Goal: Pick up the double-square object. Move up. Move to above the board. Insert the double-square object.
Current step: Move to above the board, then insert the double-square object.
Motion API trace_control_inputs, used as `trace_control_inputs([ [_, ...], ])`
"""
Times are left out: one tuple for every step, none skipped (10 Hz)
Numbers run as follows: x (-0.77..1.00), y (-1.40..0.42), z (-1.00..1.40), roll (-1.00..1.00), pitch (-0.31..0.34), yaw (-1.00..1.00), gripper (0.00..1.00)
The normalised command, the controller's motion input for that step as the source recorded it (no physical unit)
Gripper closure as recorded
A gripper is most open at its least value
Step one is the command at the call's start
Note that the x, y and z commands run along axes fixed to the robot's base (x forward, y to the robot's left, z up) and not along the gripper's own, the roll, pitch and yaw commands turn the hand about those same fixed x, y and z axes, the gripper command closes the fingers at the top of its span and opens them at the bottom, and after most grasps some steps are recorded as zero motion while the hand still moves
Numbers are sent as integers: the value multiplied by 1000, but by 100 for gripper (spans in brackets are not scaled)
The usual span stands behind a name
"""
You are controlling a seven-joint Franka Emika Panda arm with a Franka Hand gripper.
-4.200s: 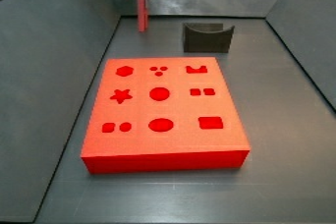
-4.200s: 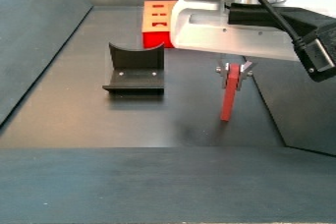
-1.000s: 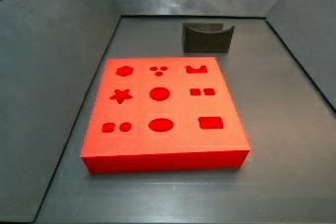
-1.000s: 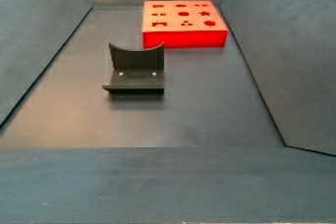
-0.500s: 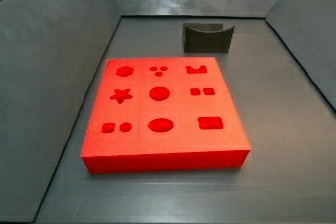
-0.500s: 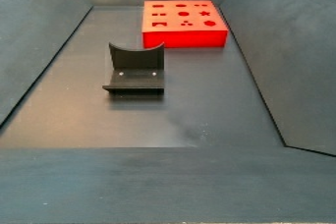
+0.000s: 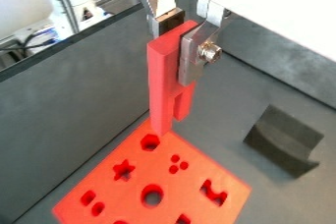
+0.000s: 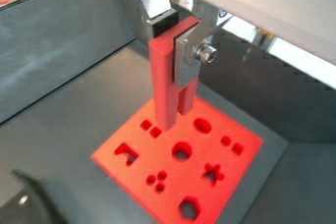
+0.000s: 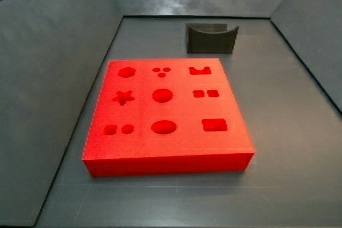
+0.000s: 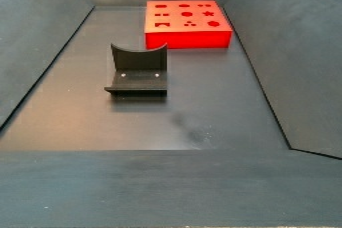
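Note:
My gripper (image 7: 176, 53) (image 8: 178, 49) shows only in both wrist views; it is out of frame in both side views. It is shut on the double-square object (image 7: 161, 88) (image 8: 168, 90), a salmon-red bar hanging upright between the silver fingers (image 7: 197, 49). The bar hangs high above the board (image 7: 184, 154) (image 8: 125, 140), a flat bright-red slab with shaped cut-outs, over about the middle of it. The board also shows in both side views (image 9: 140, 122) (image 10: 187, 34), lying on the dark floor.
The dark grey notched block (image 9: 211, 38) (image 10: 136, 69) (image 7: 284, 138) stands on the floor apart from the board. Dark sloping walls (image 9: 54, 52) (image 10: 287, 62) enclose the floor on all sides.
Since 4.2 s ago the gripper with the bar has left both side views, rising out of frame. Over the last second the side views show no change.

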Motion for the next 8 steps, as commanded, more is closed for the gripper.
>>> trace_control_inputs([
  [126,-302,54,27,123,13,100],
  [89,-196,40,35,97,14,100],
  [0,0,0,0,4,0,100],
  [386,0,-151,-11,21,-403,100],
  [309,11,-397,0,0,-814,100],
  [297,46,-434,0,-4,-849,100],
  [563,180,-597,-4,0,-660,100],
  [577,186,-626,-30,0,-657,100],
])
